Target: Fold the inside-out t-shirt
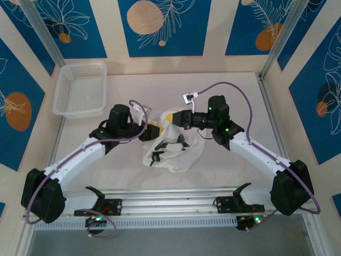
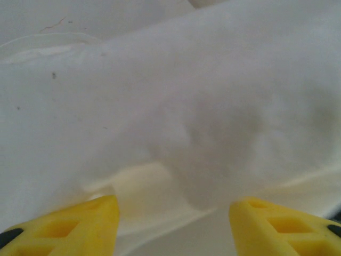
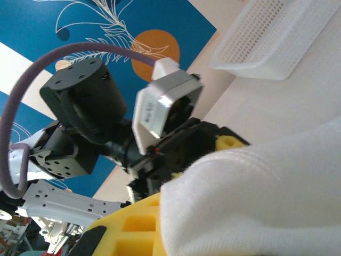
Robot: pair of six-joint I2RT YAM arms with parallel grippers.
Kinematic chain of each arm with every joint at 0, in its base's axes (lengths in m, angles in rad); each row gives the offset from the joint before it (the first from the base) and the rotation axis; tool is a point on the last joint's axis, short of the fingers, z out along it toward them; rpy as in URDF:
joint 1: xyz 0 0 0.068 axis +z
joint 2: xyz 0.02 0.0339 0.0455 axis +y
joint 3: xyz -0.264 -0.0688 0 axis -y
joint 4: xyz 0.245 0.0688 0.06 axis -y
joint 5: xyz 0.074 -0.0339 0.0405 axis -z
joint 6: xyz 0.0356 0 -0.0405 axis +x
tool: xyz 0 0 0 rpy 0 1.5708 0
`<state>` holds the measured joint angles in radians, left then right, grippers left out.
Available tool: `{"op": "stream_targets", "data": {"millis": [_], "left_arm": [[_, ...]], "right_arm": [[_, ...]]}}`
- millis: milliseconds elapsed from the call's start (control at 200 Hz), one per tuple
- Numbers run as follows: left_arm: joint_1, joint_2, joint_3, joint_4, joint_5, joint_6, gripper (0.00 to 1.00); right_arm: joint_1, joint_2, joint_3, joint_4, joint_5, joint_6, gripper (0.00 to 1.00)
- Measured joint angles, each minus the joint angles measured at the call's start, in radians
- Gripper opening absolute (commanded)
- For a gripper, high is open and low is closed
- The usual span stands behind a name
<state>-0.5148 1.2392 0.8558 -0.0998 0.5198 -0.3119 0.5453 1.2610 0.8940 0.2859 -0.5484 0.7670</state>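
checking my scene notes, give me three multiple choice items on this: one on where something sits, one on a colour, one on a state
1. Where is the basket? A at the near edge; B at the far left corner of the table; C in the middle.
2. The left claw has fingers of what colour? A red; B green; C yellow.
3. How does the t-shirt lie? A crumpled in a heap; B folded flat; C spread out smooth.
Key: B, the top view shows the basket in that corner; C, the left wrist view shows yellow fingers; A, the cloth is bunched and wrinkled at mid-table.
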Motion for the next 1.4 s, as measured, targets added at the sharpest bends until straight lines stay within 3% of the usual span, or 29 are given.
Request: {"op": "stream_targets", "data": {"millis": [180, 260, 335, 520, 700, 850, 940, 1075, 1185, 1290, 1400], "left_arm": [[-0.012, 0.082, 0.007, 0.056, -0.031, 0.003, 0.54], [-0.014, 0.09, 0.007, 0.064, -0.043, 0.005, 0.34], [-0.014, 0.085, 0.009, 0.068, -0.051, 0.0, 0.0], [0.014, -0.014, 0.05, 0.026, -0.077, -0.105, 0.0], [0.08, -0.058, 0.165, 0.059, 0.091, -0.316, 0.0], [0.074, -0.019, 0.19, 0.05, 0.214, -0.437, 0.0], [0.076, -0.007, 0.19, 0.009, 0.229, -0.443, 0.0], [0.08, -0.01, 0.209, -0.008, 0.233, -0.439, 0.0], [0.081, -0.011, 0.219, -0.024, 0.232, -0.438, 0.0], [0.081, -0.011, 0.219, -0.04, 0.232, -0.439, 0.0], [0.08, -0.005, 0.229, -0.053, 0.229, -0.441, 0.0]], "right_arm": [[0.012, 0.0, 0.009, -0.018, 0.01, 0.0, 0.0], [0.012, 0.0, 0.009, -0.018, 0.013, 0.0, 0.0], [0.01, 0.0, 0.009, -0.021, 0.022, 0.001, 0.0], [-0.073, -0.001, -0.001, -0.041, 0.047, 0.002, 0.0], [-0.213, 0.033, -0.088, -0.093, 0.103, -0.079, 0.01], [-0.233, 0.116, -0.108, -0.141, 0.087, -0.135, 0.11], [-0.235, 0.071, -0.155, -0.178, 0.135, -0.15, 0.3], [-0.25, -0.056, -0.203, -0.277, 0.225, -0.159, 0.43], [-0.184, -0.222, -0.224, -0.29, 0.283, -0.187, 0.68], [-0.013, -0.342, -0.229, -0.224, 0.366, -0.231, 0.69], [0.158, -0.296, -0.178, -0.171, 0.459, -0.198, 0.72]]}}
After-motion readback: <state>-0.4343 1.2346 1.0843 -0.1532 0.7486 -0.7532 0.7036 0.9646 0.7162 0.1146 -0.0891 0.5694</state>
